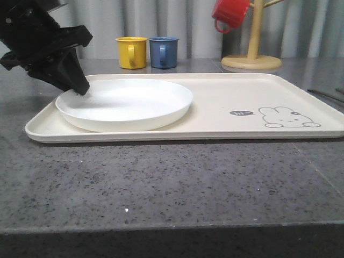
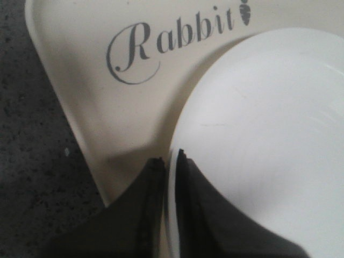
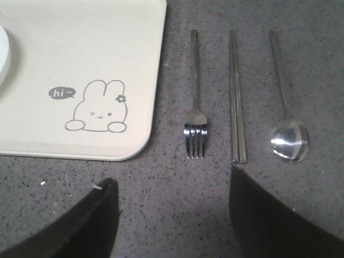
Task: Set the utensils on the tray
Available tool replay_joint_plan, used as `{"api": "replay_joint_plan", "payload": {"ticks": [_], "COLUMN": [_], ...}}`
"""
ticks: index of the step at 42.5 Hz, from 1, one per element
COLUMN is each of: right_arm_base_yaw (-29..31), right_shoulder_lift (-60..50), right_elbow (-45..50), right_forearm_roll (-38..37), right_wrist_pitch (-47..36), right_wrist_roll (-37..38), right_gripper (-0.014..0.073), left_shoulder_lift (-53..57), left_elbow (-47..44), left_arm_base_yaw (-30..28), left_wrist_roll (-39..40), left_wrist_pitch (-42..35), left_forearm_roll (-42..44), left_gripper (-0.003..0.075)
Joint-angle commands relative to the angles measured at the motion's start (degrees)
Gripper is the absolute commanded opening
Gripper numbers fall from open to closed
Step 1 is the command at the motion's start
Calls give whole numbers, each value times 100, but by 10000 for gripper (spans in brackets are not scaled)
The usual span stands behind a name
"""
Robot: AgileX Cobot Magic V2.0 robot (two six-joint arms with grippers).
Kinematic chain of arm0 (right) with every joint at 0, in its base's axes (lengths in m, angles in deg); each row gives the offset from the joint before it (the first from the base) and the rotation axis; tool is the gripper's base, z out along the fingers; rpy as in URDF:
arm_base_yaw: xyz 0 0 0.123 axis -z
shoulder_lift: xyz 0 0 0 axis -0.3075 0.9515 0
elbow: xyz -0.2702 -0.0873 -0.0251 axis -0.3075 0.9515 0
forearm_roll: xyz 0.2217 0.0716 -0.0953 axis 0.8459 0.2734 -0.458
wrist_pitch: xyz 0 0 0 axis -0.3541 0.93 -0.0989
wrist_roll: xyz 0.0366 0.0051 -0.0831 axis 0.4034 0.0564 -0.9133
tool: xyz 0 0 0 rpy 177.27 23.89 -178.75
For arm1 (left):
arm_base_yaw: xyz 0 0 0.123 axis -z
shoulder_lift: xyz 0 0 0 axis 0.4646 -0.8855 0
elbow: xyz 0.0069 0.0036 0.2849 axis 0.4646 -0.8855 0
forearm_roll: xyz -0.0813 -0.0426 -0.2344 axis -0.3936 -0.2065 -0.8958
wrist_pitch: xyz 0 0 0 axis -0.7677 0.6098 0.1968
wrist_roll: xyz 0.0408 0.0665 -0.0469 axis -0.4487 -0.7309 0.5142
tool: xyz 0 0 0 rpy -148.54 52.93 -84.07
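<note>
A kitchen-style setup: a speckled grey stone tabletop [image 1: 172, 188] carries yellow [image 1: 131, 52] and blue [image 1: 163, 51] mugs, a wooden mug tree [image 1: 252, 54] with a red cup [image 1: 230, 14], backed by pale pleated curtains [image 1: 177, 21].

The left gripper [image 1: 81, 90] is matt black throughout, a chunky faceted housing that tapers like a wedge toward a narrow tip at about five o'clock of its bulk in the front view. Seen from the left wrist camera, its two fingers [image 2: 185, 177] are dark charcoal blades with thin, finely ridged inner edges, broad at the base and narrowing to blunt points. In the right wrist view the right gripper [image 3: 172, 207] shows as two black, smooth, rounded finger [image 3: 271, 215] shapes with a dull sheen, one at seven o'clock and one at five o'clock of the frame, with a small pale fleck on the tip of the seven o'clock one.
</note>
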Motion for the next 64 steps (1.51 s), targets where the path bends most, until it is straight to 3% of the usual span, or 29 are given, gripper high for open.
{"api": "replay_joint_plan", "payload": {"ticks": [1, 3, 6, 14, 23, 28, 47, 59, 64], "right_arm_base_yaw": [28, 28, 28, 28, 28, 28, 28, 28, 28], "right_shoulder_lift": [45, 45, 45, 45, 45, 45, 45, 45, 256], "right_elbow": [-134, -134, -134, -134, -134, -134, -134, -134, -295], "right_forearm_roll": [15, 15, 15, 15, 15, 15, 15, 83, 56], "right_wrist_pitch": [-336, -336, -336, -336, -336, -336, -336, -641, -404], "right_wrist_roll": [-31, -31, -31, -31, -31, -31, -31, -31, -134], "right_gripper": [478, 478, 478, 478, 478, 478, 478, 477, 470], "left_shoulder_lift": [288, 334, 473, 1411, 2606, 3208, 5860, 6416, 6416], "left_elbow": [188, 188, 188, 188, 151, -26, -1767, -2204, -2202], "left_arm_base_yaw": [48, 48, 48, 197, 1023, 1425, 1569, 1569, 1569], "left_wrist_roll": [74, 74, 74, 112, 1488, 2115, 2442, 2442, 2442], "left_wrist_pitch": [-136, -113, -46, 295, 591, 764, 717, 716, 716], "left_forearm_roll": [-264, -264, -173, 335, 2855, 3629, 3673, 3662, 3662], "left_gripper": [311, 386, 431, 411, 396, 396, 396, 396, 396]}}
